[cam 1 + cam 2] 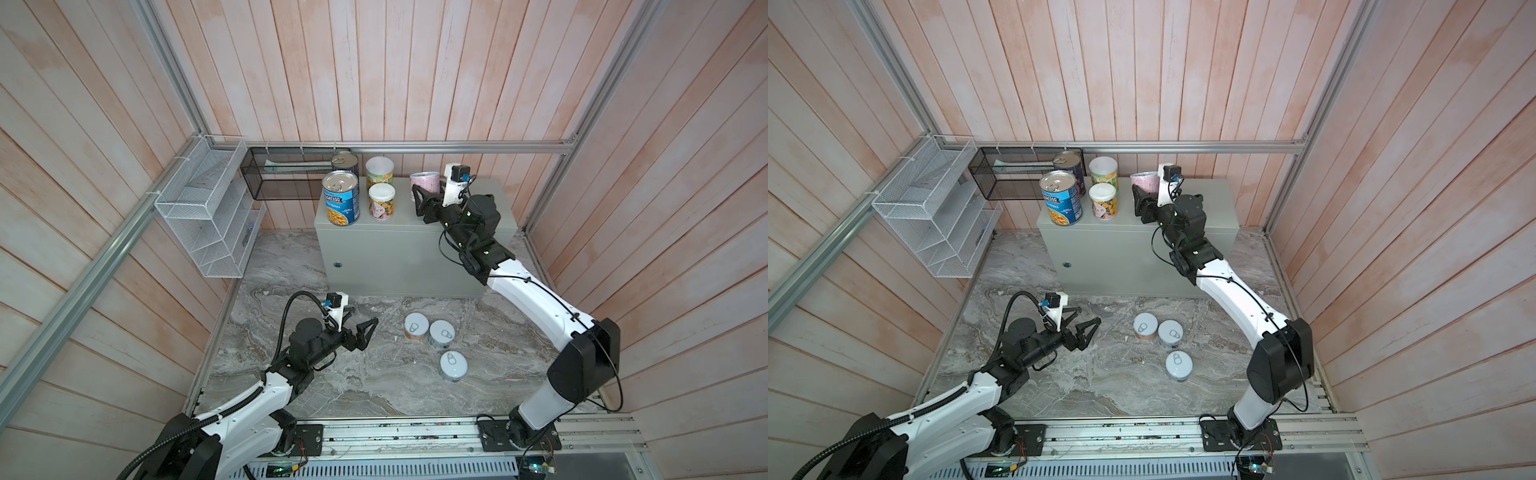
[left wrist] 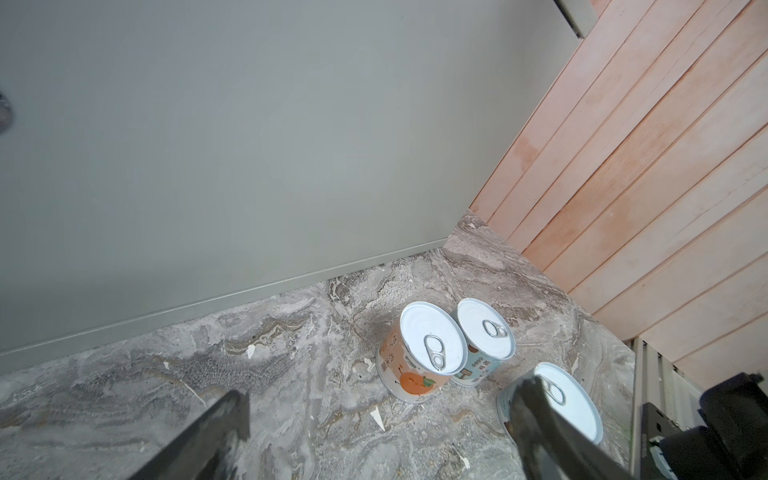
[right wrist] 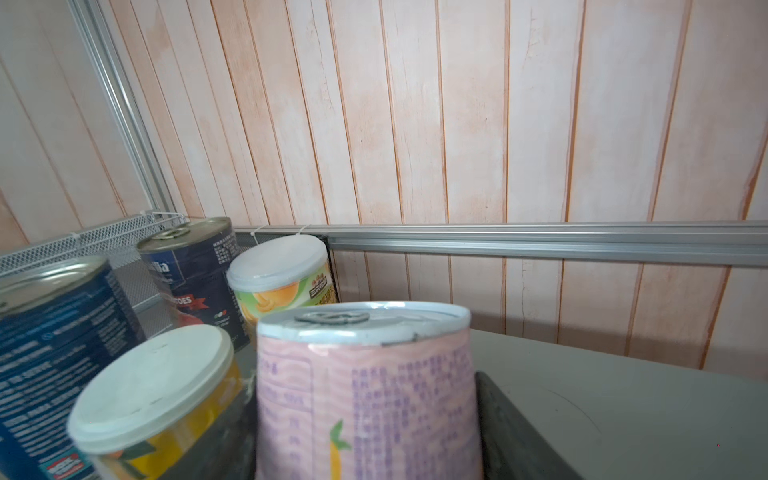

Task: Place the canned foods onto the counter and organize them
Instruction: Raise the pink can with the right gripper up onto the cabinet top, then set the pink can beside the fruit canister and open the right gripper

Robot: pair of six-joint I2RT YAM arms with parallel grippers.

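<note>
Arms, as both top views give them. My right arm rises from its base and bends over the counter (image 1: 399, 253). My right gripper (image 1: 428, 188) is pinched on a pink can (image 1: 424, 178) toward the back of the box top. Just beside that gripper, on the side away from my elbow, stand 4 more: the Progresso can (image 1: 341, 199), a dark can (image 1: 345, 160) behind it, and 2 white-lidded cans (image 1: 382, 201). My left arm lies low over the marble floor (image 1: 332, 386). My left gripper (image 1: 365, 316) is spread wide and holds nothing, with 3 short cans (image 1: 441, 333) just past its tips.

Left wrist view: those 3 show labels the top views hide, 1 orange with a fruit, 1 pale blue. The 3rd is partly behind 1 of my left fingers (image 2: 536, 411), and the counter's front wall stands beyond.

Right wrist view: the pink can tilts toward the back wall between my right fingers (image 3: 503, 428), pull-tab lid up, both of them against its sides. Its base is out of sight, so I cannot tell whether it rests on the counter.
</note>
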